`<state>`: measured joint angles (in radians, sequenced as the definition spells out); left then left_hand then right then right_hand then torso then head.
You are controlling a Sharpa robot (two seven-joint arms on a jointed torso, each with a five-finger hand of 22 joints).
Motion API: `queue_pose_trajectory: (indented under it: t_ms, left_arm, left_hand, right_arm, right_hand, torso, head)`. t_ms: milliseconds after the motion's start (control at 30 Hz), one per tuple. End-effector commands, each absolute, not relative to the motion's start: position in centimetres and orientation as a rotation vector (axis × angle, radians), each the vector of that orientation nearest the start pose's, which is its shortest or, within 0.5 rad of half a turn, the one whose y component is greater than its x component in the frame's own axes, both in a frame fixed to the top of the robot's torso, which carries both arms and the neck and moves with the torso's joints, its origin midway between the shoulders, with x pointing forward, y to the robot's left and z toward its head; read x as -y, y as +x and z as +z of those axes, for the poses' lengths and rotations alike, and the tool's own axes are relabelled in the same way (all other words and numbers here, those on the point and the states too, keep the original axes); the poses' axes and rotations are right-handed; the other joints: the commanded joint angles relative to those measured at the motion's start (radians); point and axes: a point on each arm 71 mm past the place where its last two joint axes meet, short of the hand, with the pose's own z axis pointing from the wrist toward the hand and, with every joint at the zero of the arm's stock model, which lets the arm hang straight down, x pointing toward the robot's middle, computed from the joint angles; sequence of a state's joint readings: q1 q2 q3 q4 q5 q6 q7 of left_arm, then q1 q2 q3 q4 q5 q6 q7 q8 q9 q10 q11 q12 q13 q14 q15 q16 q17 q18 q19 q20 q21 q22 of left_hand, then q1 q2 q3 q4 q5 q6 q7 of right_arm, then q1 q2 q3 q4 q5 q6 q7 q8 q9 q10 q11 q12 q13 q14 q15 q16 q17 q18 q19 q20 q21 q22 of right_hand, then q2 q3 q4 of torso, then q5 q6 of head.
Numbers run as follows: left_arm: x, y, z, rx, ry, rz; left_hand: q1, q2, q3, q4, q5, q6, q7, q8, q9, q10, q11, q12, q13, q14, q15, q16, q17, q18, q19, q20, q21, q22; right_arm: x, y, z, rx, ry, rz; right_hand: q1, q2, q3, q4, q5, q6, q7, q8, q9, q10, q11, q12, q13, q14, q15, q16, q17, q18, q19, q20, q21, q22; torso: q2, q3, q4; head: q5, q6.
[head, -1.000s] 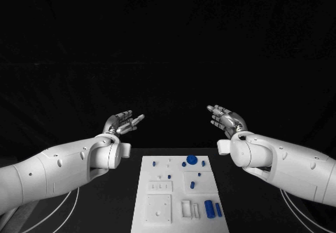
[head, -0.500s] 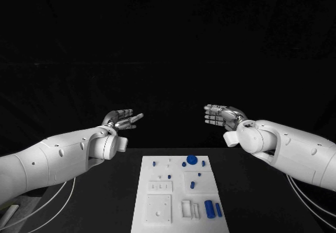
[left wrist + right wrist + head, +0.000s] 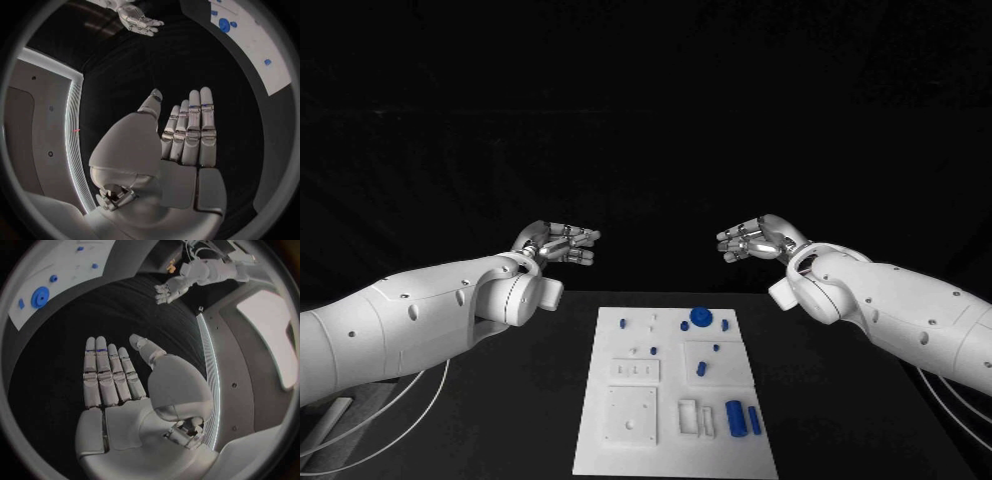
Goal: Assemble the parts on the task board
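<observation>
- A black table (image 3: 516, 400) fills the near part of the scene, its surface matte and dark.
- Beyond the table's far edge, a black backdrop (image 3: 646, 120) covers everything, with faint folds like hanging cloth.
- Light falls from above onto the table, while the far background stays unlit.

Both arms are raised. The left hand (image 3: 560, 243) is empty, fingers partly curled. The right hand (image 3: 759, 240) matches it.
</observation>
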<state>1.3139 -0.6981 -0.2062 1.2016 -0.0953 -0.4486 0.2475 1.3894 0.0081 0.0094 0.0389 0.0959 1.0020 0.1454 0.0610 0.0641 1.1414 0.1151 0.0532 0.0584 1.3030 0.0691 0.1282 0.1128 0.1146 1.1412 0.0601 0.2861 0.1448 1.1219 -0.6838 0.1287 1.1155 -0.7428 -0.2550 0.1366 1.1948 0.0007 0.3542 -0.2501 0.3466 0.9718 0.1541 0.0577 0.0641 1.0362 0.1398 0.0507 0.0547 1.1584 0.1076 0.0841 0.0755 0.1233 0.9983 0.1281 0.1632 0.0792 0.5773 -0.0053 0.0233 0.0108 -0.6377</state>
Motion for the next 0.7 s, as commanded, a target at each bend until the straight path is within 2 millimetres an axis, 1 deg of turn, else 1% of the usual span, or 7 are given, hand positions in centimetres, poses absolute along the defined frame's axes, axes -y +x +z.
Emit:
queue_pose_trajectory:
  t_ms: [33,100,200,300,400,633,700]
  left_arm:
    - [-23.8,54.0,-19.5,-1.505,-0.986,-1.156]
    - [-23.6,53.4,-19.4,-1.520,-0.978,-1.179]
    - [-23.2,52.5,-19.3,-1.544,-0.966,-1.216]
    - [-23.0,51.7,-19.2,-1.563,-0.959,-1.243]
    - [-22.8,50.9,-19.1,-1.578,-0.953,-1.266]
    - [-22.1,49.9,-19.0,-1.603,-0.947,-1.302]
    - [-21.8,49.6,-18.9,-1.608,-0.945,-1.314]
  left_hand:
    - [0.010,0.009,-0.001,-0.014,0.003,0.011,-0.004,0.004,0.001,0.014,-0.010,0.006,0.000,0.067,-0.026,0.048,0.026,-0.021,0.043,-0.028,0.050,0.027]
    - [0.012,0.012,-0.009,-0.022,0.003,0.012,-0.007,0.003,0.000,0.017,-0.013,0.005,0.000,0.062,-0.036,0.092,0.056,-0.037,0.037,-0.049,0.108,0.066]
    - [0.009,0.017,-0.017,-0.028,0.002,0.014,-0.007,0.003,0.001,0.024,-0.017,0.004,-0.001,0.057,-0.042,0.154,0.091,-0.038,0.002,-0.055,0.174,0.114]
    - [0.007,0.021,-0.021,-0.031,0.002,0.016,-0.008,0.003,0.001,0.040,-0.021,0.004,0.000,0.037,-0.043,0.186,0.108,-0.037,-0.034,-0.055,0.223,0.151]
    - [0.004,0.026,-0.020,-0.027,0.003,0.023,-0.016,0.004,0.001,0.124,-0.044,0.005,0.001,0.027,-0.050,0.191,0.110,-0.042,-0.053,-0.058,0.238,0.163]
    - [0.005,0.024,-0.018,-0.027,0.003,0.030,-0.019,0.003,0.001,0.146,-0.049,0.006,0.001,0.020,-0.050,0.180,0.101,-0.048,-0.077,-0.060,0.253,0.176]
    - [0.003,0.023,-0.019,-0.027,0.003,0.030,-0.019,0.003,0.001,0.140,-0.047,0.006,0.001,0.027,-0.051,0.184,0.102,-0.047,-0.077,-0.061,0.261,0.180]
  right_arm:
    - [23.8,55.3,-19.9,-1.628,0.255,0.827]
    - [23.3,55.1,-20.3,-1.649,0.180,0.777]
    - [22.6,54.8,-21.0,-1.663,0.071,0.695]
    - [22.0,54.5,-21.4,-1.659,-0.005,0.628]
    - [21.5,54.3,-22.0,-1.649,-0.069,0.565]
    - [20.5,54.0,-23.5,-1.622,-0.145,0.483]
    - [20.2,53.9,-24.1,-1.611,-0.162,0.465]
  right_hand:
    - [0.015,-0.043,0.017,-0.022,-0.004,0.148,-0.030,0.007,0.004,0.180,-0.062,0.007,0.004,0.355,-0.114,0.101,0.082,0.019,0.331,-0.130,0.148,0.054]
    - [0.021,-0.047,-0.006,-0.021,-0.012,0.146,-0.032,0.004,0.002,0.180,-0.068,0.006,0.004,0.346,-0.127,0.255,0.177,0.023,0.391,-0.153,0.197,0.081]
    - [0.018,-0.057,-0.005,-0.024,-0.026,0.148,-0.034,0.005,0.003,0.181,-0.069,0.007,0.004,0.342,-0.133,0.388,0.279,0.026,0.424,-0.162,0.252,0.119]
    - [0.018,-0.065,0.025,-0.028,-0.039,0.149,-0.037,0.005,0.003,0.174,-0.070,0.007,0.005,0.342,-0.134,0.501,0.374,0.030,0.442,-0.168,0.314,0.168]
    - [0.010,-0.081,0.072,-0.023,-0.067,0.150,-0.038,0.006,0.004,0.167,-0.064,0.008,0.005,0.330,-0.132,0.600,0.459,0.015,0.445,-0.174,0.375,0.223]
    - [0.016,-0.121,0.134,-0.005,-0.106,0.147,-0.039,0.005,0.004,0.153,-0.063,0.007,0.005,0.300,-0.125,0.693,0.512,0.029,0.414,-0.167,0.444,0.324]
    - [0.024,-0.123,0.146,0.002,-0.167,0.148,-0.038,0.005,0.004,0.154,-0.064,0.007,0.005,0.300,-0.125,0.695,0.508,0.028,0.410,-0.166,0.445,0.339]
  torso:
    - [0.019,-0.0038,0.0109]
    - [0.029,-0.0048,0.0152]
    - [0.044,-0.0075,0.0203]
    - [0.062,-0.0092,0.0250]
    - [0.079,-0.0106,0.0285]
    - [0.116,-0.0165,0.0399]
    - [0.131,-0.0201,0.0454]
  head:
    - [-0.004,-0.003]
    - [-0.008,-0.004]
    - [-0.013,-0.006]
    - [-0.019,-0.006]
    - [-0.023,-0.004]
    - [-0.029,-0.002]
    - [-0.029,0.003]
